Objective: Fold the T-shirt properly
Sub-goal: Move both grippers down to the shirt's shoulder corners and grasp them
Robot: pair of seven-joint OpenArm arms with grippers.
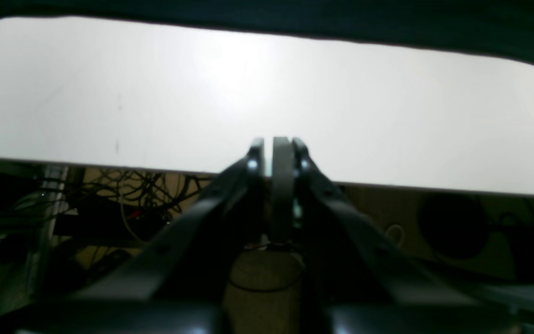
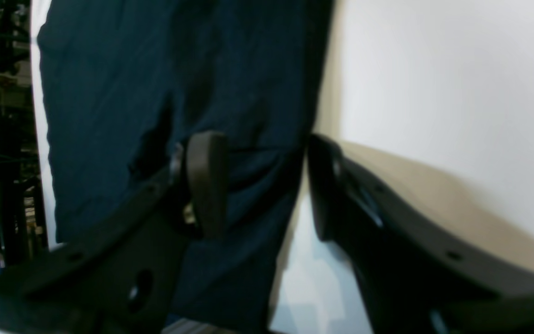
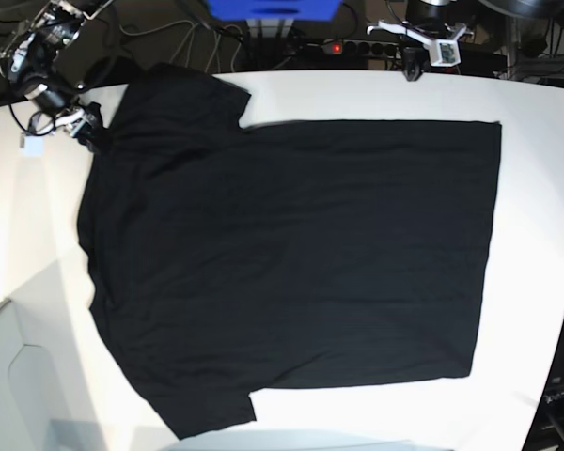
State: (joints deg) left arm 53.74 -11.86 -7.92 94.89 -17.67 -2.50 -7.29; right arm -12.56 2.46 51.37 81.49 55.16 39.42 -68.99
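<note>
The black T-shirt (image 3: 291,254) lies spread flat on the white table (image 3: 536,235), its sleeves to the left and its hem to the right. My right gripper (image 3: 85,127) is at the shirt's far left corner, beside the upper sleeve. In the right wrist view this gripper (image 2: 264,185) is open, and the dark fabric (image 2: 109,93) with its edge runs between the fingers. My left gripper (image 3: 413,70) hangs at the table's far edge, apart from the shirt. Seen from the left wrist, the left gripper (image 1: 278,148) is shut on nothing, and the shirt's edge (image 1: 295,18) lies beyond bare table (image 1: 202,93).
Cables and a power strip (image 3: 343,45) run behind the table's far edge, beside a blue box (image 3: 273,7). More cables (image 1: 123,195) hang under the table in the left wrist view. A white panel (image 3: 19,376) stands at the lower left.
</note>
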